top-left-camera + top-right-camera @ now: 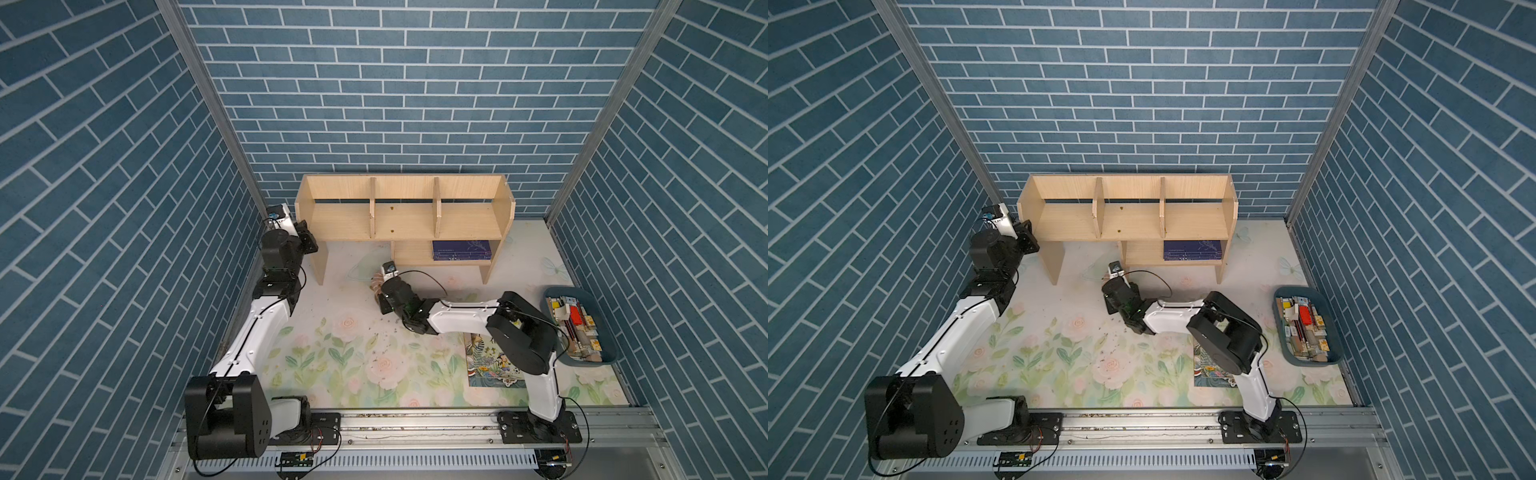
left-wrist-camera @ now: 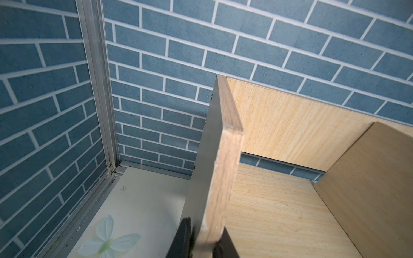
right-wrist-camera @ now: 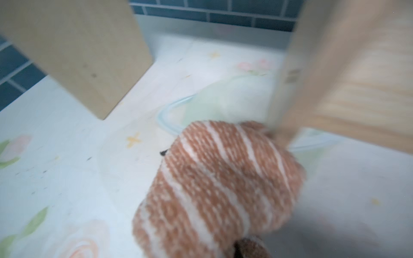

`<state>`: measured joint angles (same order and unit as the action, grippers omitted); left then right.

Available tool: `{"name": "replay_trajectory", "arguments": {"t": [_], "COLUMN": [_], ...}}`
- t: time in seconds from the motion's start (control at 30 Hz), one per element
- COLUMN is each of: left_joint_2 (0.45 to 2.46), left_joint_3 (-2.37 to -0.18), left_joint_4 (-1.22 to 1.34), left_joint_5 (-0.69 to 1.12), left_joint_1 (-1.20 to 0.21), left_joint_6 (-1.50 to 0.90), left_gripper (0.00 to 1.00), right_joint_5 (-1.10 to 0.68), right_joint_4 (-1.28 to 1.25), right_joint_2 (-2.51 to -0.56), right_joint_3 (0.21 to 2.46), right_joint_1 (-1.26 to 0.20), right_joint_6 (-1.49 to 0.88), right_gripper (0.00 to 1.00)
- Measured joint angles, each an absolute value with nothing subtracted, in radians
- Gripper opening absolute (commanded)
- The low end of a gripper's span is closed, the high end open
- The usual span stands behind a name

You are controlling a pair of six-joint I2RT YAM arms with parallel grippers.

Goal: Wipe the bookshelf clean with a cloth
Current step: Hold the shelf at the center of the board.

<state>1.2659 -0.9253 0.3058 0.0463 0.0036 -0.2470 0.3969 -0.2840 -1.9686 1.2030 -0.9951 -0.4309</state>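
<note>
**A:** The left gripper [image 2: 203, 242] had its black fingers clamped on either side of the bookshelf [image 1: 402, 221], right on the left side panel's front edge!

**B:** And the right gripper [image 1: 383, 286] was closed on the cloth [image 3: 223, 183], stripes bunched into a ball.

**A:** Where was it?

**B:** Low over the floral table [image 1: 332, 353], just off the lower cubby [image 1: 412, 253]. The gripper wasn't touching the table.
</note>
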Motion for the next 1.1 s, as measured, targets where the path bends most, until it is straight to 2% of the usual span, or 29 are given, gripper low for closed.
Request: {"name": "replay_trajectory", "arguments": {"t": [0.1,0.37,0.5,0.87,1.1], "left_joint_2": [1.266,1.266,1.266,1.266,1.266], "left_joint_3": [-0.925,-0.925,-0.925,-0.925,-0.925], "left_joint_4": [0.306,0.306,0.306,0.306,0.306], "left_joint_5": [0.046,0.043,0.043,0.042,0.041], "left_joint_1": [0.003,0.002,0.002,0.001,0.001], "left_joint_6": [-0.247,-0.247,-0.247,-0.248,-0.249], "left_gripper": [0.00,0.00,0.00,0.00,0.00], "right_joint_5": [0.430,0.484,0.477,0.399,0.400], "right_joint_4": [-0.284,-0.321,-0.333,-0.303,-0.265], "right_joint_2": [-1.861,-1.699,-1.720,-1.925,-1.868], "right_joint_3": [1.184,1.258,1.258,1.188,1.171], "right_joint_1": [-0.950,-0.967,-0.969,-0.977,-0.977], "right_joint_6": [-0.428,-0.377,-0.379,-0.440,-0.441], "right_gripper": [0.00,0.00,0.00,0.00,0.00]}}
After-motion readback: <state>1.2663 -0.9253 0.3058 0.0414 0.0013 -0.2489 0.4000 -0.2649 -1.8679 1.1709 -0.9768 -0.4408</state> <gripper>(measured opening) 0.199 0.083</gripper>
